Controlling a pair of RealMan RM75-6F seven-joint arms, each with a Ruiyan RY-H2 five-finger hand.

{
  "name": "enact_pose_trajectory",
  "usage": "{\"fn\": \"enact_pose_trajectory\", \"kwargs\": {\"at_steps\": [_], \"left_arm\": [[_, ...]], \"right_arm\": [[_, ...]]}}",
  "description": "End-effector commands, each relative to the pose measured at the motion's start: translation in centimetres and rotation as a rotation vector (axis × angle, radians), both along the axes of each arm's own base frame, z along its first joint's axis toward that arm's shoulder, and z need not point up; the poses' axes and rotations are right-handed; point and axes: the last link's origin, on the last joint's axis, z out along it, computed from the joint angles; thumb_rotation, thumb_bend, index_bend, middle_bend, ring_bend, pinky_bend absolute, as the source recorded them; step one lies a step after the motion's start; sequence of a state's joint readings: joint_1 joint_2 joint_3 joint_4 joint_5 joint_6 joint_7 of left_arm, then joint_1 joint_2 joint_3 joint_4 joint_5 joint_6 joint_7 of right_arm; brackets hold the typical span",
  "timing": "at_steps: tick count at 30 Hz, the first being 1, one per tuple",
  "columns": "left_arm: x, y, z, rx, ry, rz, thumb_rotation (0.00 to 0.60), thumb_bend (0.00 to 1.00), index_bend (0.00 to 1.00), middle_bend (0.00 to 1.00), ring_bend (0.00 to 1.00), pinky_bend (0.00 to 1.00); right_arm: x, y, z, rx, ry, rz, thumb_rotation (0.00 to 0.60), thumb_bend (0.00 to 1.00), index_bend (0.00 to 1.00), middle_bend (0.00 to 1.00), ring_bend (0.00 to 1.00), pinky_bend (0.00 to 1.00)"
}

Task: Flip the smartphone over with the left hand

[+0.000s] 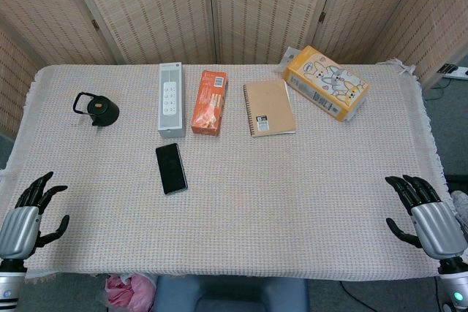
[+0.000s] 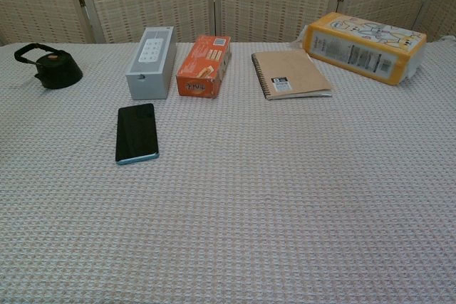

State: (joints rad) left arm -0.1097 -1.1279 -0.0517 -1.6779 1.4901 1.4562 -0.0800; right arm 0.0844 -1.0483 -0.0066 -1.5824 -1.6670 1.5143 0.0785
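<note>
Left hand (image 1: 29, 217) sits at the near left corner of the surface (image 1: 292, 202), fingers spread apart, holding nothing, well apart from everything on the cloth. Right hand (image 1: 428, 213) mirrors it at the near right corner, fingers also spread, empty. Neither hand shows in the chest view.

Smartphone (image 1: 171, 168) lies flat on the left half of the surface, dark glossy side up, long axis running roughly front to back, slightly angled. Nothing touches it. In the chest view the smartphone (image 2: 137, 133) shows a light blue edge along its near end.

Just behind the phone stands a row of things. Grey box (image 1: 170, 99) with a button grid printed on top lies lengthwise, directly behind the phone. Orange box (image 1: 210, 102) lies just beside it on the right, not touching. Brown spiral notebook (image 1: 269, 107) lies flat further right, small label at its near corner. Yellow carton (image 1: 325, 82) with cartoon print lies on its side at the far right, angled. Small black kettle-shaped object (image 1: 96, 108) with a handle sits alone at the far left.

Woven folding screen (image 1: 241, 5) behind the surface.
</note>
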Motion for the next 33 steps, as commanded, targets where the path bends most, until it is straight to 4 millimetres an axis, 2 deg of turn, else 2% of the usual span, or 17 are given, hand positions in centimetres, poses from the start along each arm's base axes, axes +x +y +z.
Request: {"fn": "enact_pose_trajectory", "kwargs": {"at_steps": [1,8,11,17,23,29,33], "left_arm": [[0.0,0.1,-0.1,-0.002,0.001,-0.001,0.600,0.42,0.25,0.06,0.02,0.14],[0.2,0.5,-0.3,-0.010,0.013,-0.033,0.600,0.42,0.25,0.06,0.02,0.14],[0.3,0.8,-0.4,-0.065,0.030,-0.072,0.600,0.42,0.25,0.06,0.02,0.14],[1.1,2.5,-0.7,-0.174,0.104,-0.200,0.600,0.42,0.26,0.07,0.04,0.14],[3.1,5.5,-1.6,-0.289,0.166,-0.368,0.600,0.42,0.27,0.10,0.09,0.15],[6.5,8.5,-3.1,-0.320,0.237,-0.587,0.600,0.42,0.27,0.14,0.11,0.15],[8.5,10.2,-4.5,-0.412,0.302,-0.687,0.600,0.42,0.26,0.14,0.11,0.15]], "right_arm": [[0.0,-0.1,0.0,0.002,0.002,-0.002,0.600,0.25,0.13,0.17,0.13,0.15],[0.0,0.0,0.1,-0.005,0.004,0.000,0.600,0.25,0.13,0.17,0.13,0.15],[0.0,0.1,0.2,-0.011,0.003,0.002,0.600,0.25,0.13,0.17,0.13,0.15],[0.3,0.1,0.5,-0.017,0.011,0.014,0.600,0.25,0.13,0.17,0.13,0.15],[0.9,0.1,0.5,-0.015,0.022,0.028,0.600,0.25,0.13,0.17,0.13,0.15],[1.3,0.3,0.5,-0.014,0.033,0.032,0.600,0.25,0.13,0.17,0.13,0.15],[1.6,0.5,0.6,-0.017,0.043,0.031,0.600,0.25,0.13,0.17,0.13,0.15]]}}
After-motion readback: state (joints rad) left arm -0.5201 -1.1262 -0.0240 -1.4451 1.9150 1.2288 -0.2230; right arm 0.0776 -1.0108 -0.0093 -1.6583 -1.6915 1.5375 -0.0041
